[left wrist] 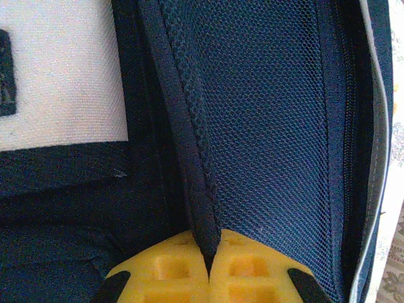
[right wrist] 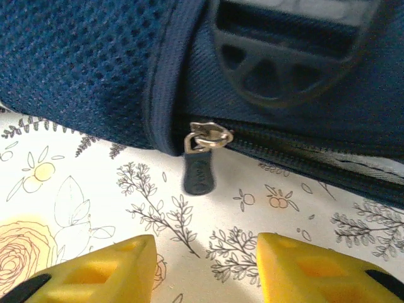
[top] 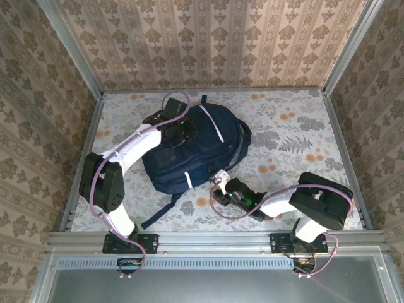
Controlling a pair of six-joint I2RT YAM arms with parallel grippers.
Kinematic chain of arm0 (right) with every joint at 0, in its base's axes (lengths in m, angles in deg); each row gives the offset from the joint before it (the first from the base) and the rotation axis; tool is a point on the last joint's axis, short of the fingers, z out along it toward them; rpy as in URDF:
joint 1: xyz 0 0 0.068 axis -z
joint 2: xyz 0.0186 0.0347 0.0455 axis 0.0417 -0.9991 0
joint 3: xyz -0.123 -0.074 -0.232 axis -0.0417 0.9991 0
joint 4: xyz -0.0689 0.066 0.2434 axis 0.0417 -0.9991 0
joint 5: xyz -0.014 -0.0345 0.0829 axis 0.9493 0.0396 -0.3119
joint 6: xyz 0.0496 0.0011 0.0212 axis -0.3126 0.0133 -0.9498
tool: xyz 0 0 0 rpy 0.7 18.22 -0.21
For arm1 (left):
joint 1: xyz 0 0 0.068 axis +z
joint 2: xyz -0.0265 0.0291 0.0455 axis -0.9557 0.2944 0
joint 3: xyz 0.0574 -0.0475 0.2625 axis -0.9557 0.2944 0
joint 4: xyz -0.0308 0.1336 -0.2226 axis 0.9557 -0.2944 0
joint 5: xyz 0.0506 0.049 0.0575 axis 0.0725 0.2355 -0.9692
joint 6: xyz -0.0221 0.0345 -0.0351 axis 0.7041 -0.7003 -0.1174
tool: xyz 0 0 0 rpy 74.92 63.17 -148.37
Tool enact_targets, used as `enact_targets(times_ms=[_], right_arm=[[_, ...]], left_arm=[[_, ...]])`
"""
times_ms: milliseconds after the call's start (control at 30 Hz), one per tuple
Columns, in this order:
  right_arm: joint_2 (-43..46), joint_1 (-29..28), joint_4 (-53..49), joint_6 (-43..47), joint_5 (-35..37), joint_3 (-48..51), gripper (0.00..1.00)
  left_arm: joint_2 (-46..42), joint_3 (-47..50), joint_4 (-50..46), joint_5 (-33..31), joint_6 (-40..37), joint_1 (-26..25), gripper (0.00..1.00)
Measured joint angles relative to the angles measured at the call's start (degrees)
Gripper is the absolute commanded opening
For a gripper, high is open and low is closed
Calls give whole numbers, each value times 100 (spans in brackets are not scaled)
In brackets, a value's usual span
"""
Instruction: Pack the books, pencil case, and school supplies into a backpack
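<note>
The navy backpack (top: pixel 202 148) lies flat in the middle of the floral tablecloth. My left gripper (top: pixel 178 129) rests on its upper left part. In the left wrist view this gripper (left wrist: pixel 208 260) is shut on a navy mesh fold (left wrist: pixel 196 164) of the backpack, beside the white-grey patch (left wrist: pixel 57 69). My right gripper (top: pixel 221 189) sits low on the cloth at the bag's near right corner. In the right wrist view it (right wrist: pixel 205 265) stands open, a short way from the dark zipper pull (right wrist: pixel 200 172) hanging off a silver slider (right wrist: pixel 209 137). Books, pencil case and school supplies are out of view.
A black strap (top: pixel 159 214) trails from the bag toward the front rail. A dark plastic buckle (right wrist: pixel 284 60) sits on the bag above the zipper. Metal frame posts and patterned walls ring the table. Bare cloth (top: pixel 297 132) stretches right of the bag.
</note>
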Motion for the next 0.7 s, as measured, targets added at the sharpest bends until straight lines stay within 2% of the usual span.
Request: enact_targets(times_ms=[233, 433, 600, 700], right_arm=[[-658, -284, 538, 2, 433, -140, 50], [-966, -304, 629, 7, 713, -439, 49], [-1178, -315, 717, 28, 896, -612, 46], [-1259, -315, 737, 50, 1008, -706, 41]], left_arm=[[2, 0, 2, 20, 61, 4, 0], [17, 0, 7, 105, 101, 44, 0], [20, 0, 9, 111, 109, 50, 0], [28, 0, 22, 146, 142, 66, 0]])
